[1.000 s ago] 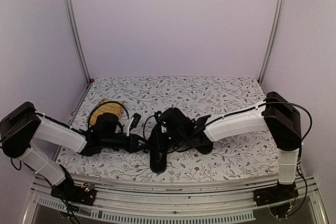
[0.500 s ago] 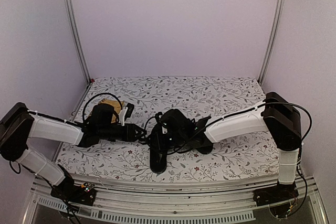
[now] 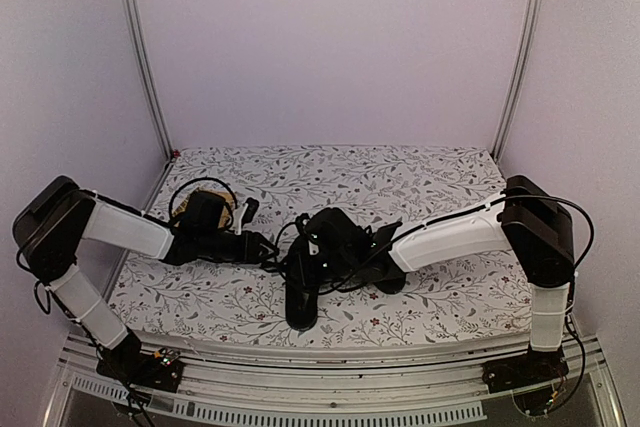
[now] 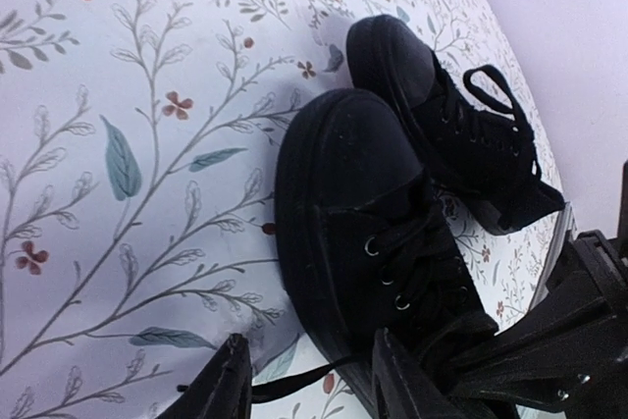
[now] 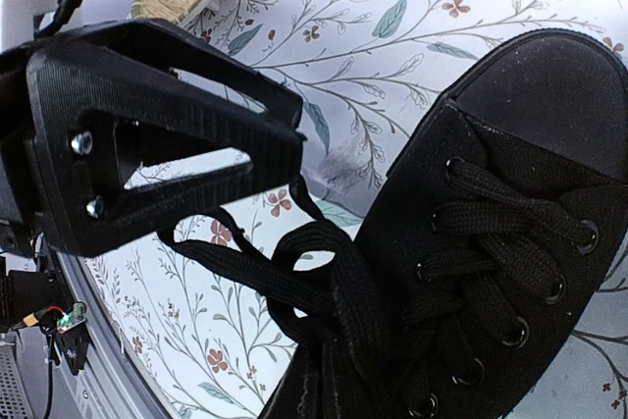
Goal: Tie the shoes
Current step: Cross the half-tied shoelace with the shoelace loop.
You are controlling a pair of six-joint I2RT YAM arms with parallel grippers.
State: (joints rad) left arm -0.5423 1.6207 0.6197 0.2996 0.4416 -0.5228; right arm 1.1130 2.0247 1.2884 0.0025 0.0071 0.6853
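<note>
Beside the shoes (image 4: 363, 193), left jaws stand apart astride a lace (image 4: 304, 377); right jaws' state unclear.

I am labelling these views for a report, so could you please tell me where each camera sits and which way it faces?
Top external: above and behind the bases, facing down at the table; both arms show.
Left wrist: low, facing both shoes' toes; the left gripper shows at bottom.
Right wrist: close above one shoe's laces; one of its fingers shows.
Shared: both wrist views show that shoe.
</note>
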